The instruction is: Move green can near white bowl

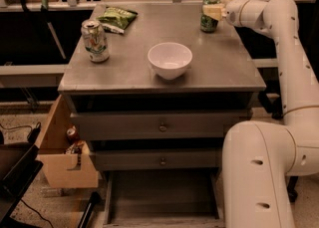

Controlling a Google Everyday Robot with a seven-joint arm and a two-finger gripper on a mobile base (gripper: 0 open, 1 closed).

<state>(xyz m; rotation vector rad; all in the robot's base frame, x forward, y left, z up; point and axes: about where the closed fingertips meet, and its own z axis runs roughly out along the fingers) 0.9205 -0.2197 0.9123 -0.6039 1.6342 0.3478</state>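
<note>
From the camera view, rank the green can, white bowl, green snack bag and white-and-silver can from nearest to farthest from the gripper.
The gripper is at the far right of the table.
1. green can, in its grip, far right.
2. white bowl, centre front.
3. green snack bag, far left.
4. white-and-silver can, left edge.

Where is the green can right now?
In the camera view, the green can is at the far right corner of the table, held in the gripper, beyond and to the right of the white bowl.
</note>
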